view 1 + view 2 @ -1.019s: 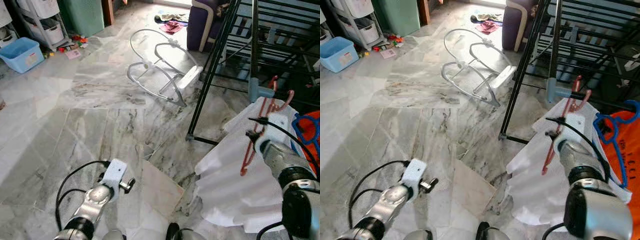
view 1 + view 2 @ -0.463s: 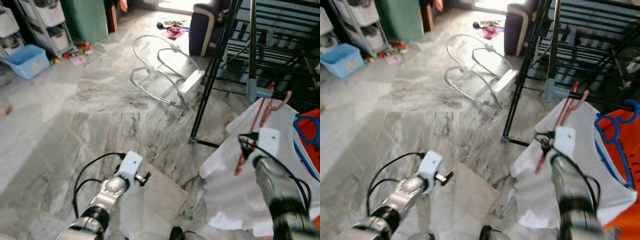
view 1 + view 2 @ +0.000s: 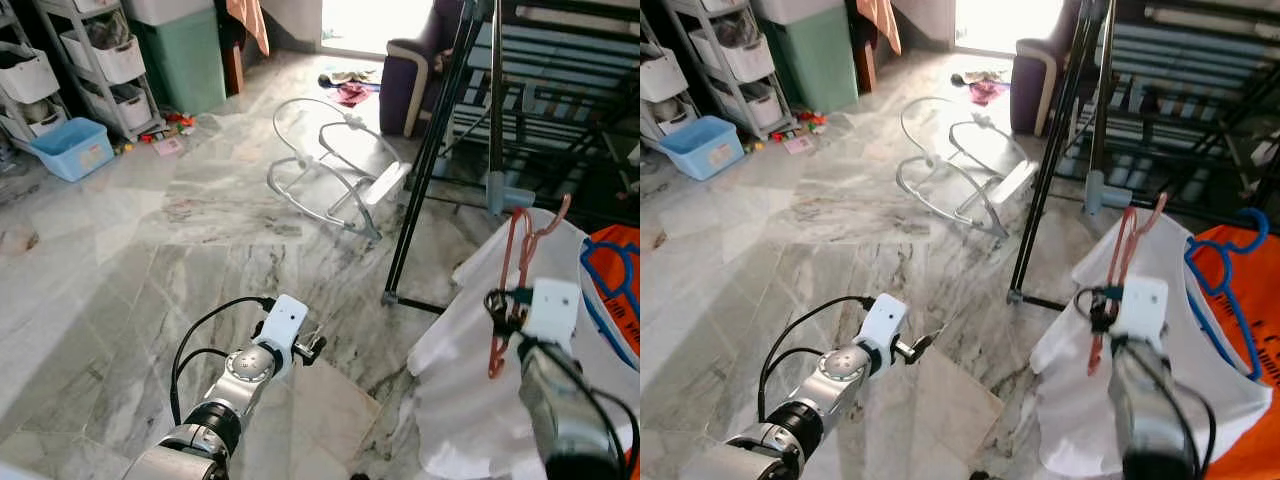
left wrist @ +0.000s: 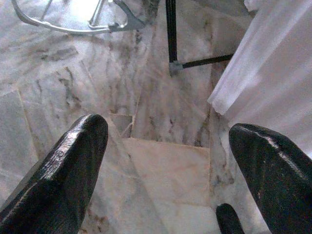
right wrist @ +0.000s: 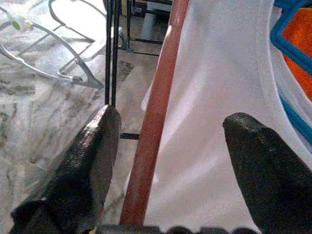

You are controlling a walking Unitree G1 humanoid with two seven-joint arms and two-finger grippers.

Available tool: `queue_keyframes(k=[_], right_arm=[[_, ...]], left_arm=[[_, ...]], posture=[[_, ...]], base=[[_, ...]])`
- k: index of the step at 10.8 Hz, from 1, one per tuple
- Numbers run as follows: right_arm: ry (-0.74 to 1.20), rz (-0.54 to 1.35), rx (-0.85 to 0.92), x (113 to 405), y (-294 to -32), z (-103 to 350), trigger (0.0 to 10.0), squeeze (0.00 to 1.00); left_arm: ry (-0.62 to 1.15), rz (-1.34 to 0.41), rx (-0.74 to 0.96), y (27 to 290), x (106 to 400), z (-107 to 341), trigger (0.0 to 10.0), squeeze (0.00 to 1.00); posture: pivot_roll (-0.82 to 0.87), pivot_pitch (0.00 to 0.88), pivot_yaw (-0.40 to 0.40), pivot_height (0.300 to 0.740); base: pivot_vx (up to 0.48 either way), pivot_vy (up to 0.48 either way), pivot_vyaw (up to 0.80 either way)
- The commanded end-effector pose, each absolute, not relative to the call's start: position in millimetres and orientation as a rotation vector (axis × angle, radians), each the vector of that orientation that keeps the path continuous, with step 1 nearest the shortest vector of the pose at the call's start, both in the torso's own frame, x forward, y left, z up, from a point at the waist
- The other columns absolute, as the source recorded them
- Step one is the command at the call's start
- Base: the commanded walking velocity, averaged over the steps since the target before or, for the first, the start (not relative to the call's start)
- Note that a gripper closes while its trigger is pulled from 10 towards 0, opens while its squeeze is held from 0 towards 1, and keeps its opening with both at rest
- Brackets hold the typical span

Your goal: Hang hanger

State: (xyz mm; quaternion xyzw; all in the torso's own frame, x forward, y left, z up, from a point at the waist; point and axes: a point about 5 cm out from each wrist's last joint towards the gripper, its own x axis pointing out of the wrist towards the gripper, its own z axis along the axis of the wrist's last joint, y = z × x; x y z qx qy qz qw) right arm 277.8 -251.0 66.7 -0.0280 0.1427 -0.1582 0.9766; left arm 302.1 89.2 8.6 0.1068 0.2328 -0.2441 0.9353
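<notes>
A salmon-red hanger [image 3: 520, 250] is in front of a white garment [image 3: 470, 380] at the right, beside the black drying rack [image 3: 432, 160]. Its hook [image 3: 1145, 215] rises just below a grey-blue joint on the rack; whether it rests on a bar I cannot tell. My right gripper [image 3: 497, 305] is at the hanger's left arm, open. In the right wrist view the red bar [image 5: 156, 112] runs between the spread fingers [image 5: 92, 156] without touching either. My left gripper [image 3: 315, 347] hovers low over the marble floor, open with nothing in it; the left wrist view has its fingertips [image 4: 78, 151] wide apart.
A blue hanger [image 3: 1215, 270] with an orange garment [image 3: 620, 270] hangs just right of the white one. A metal rocker frame [image 3: 330, 175] lies on the floor ahead. A purple armchair [image 3: 405, 65], storage shelves and a blue bin [image 3: 72, 148] line the back.
The camera has lifted, so more of the room's far side shows. My left arm has reached further forward. My right gripper stays at the red hanger.
</notes>
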Motion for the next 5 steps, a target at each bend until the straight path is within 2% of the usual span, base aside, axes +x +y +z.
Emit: queue_keyframes(k=[1,3,5], right_arm=[[0.249,-0.341,-0.080,275.1,-251.2,75.1,10.0,1.00],[0.226,-0.345,-0.068,263.8,-246.1,76.2,10.0,1.00],[0.186,-0.363,-0.091,248.5,-245.4,82.1,10.0,1.00]], left_arm=[[0.453,-0.482,0.251,89.5,305.2,11.6,10.0,0.00],[0.349,-0.458,0.267,91.5,314.9,26.0,10.0,0.00],[0.107,-0.388,0.238,96.0,335.6,66.8,10.0,0.00]], posture=[[-0.01,0.000,-0.050,0.740],[-0.01,0.000,-0.052,0.740],[0.00,0.000,-0.057,0.740]], base=[[0.000,0.000,0.00],[0.000,0.000,0.00],[0.000,0.000,0.00]])
